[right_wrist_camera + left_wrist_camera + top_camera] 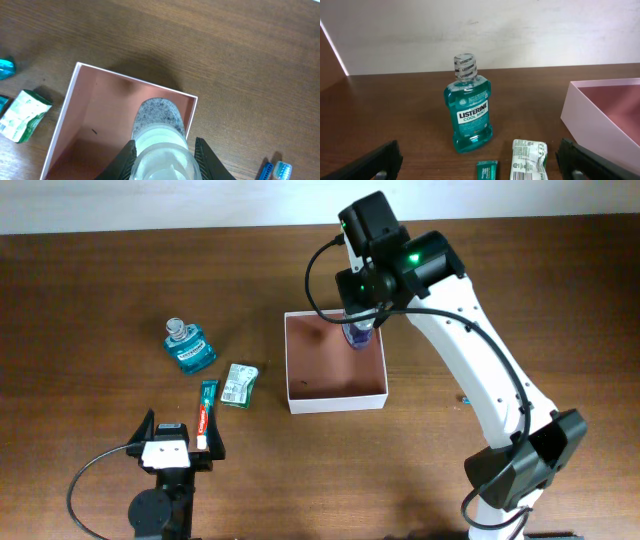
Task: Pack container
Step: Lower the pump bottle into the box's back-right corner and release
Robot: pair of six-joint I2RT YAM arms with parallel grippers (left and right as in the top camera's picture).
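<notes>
Container [337, 401] sits at table centre; thin walls, likely light, prone to flex and slide; steady it at a wall's mid-rim. Your right gripper [360, 327] clamps a bottle [159, 137] at its 1 o'clock corner; left gripper [181, 432] gapes wide, empty, at 7 o'clock.

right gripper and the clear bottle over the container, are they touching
Touching. The right wrist view shows both fingers of the right gripper pressed against opposite sides of the clear bottle, with no gap on either side.
</notes>
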